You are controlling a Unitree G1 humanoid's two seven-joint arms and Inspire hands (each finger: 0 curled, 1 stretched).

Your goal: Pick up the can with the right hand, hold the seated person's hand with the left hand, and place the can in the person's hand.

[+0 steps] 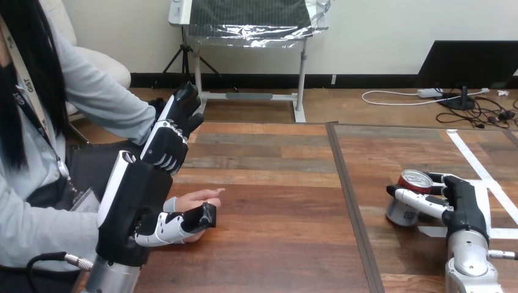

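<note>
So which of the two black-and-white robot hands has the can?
The right hand, curled round the red-topped silver can; the left hand is beside the person's hand.

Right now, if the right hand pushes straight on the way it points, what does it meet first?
The can, already inside the curled fingers of the right hand. Past it, the table looks free as far as the seam, though depth is unclear.

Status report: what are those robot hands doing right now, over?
Right hand shut on can, can upright on table. Left hand beside the person's hand, grip unclear. Nothing between them.
</note>
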